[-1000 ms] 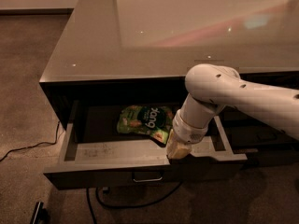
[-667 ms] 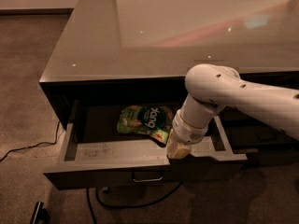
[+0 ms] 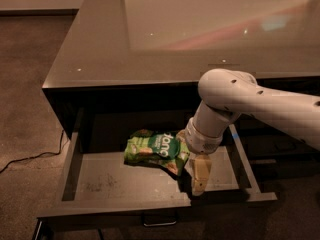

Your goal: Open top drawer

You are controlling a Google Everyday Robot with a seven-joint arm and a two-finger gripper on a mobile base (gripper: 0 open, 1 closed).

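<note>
The top drawer [image 3: 100,181] stands pulled far out from under the dark glossy cabinet top. Its grey floor and side walls show, and its small metal pull handle [image 3: 159,220] hangs at the middle of the front panel at the bottom of the view. My gripper [image 3: 200,176] hangs from the white arm [image 3: 250,101] that comes in from the right. It points down inside the drawer, just behind the front wall and right of centre. It is near the handle but not on it.
A green snack bag [image 3: 157,148] lies on the drawer floor just left of the gripper. The cabinet top [image 3: 165,29] overhangs the back of the drawer. A cable [image 3: 30,156] runs over the carpet at the left.
The drawer has come further out. The gripper sits slightly further inside, behind the front wall. The drawer stays open and the bag has moved forward with it.
</note>
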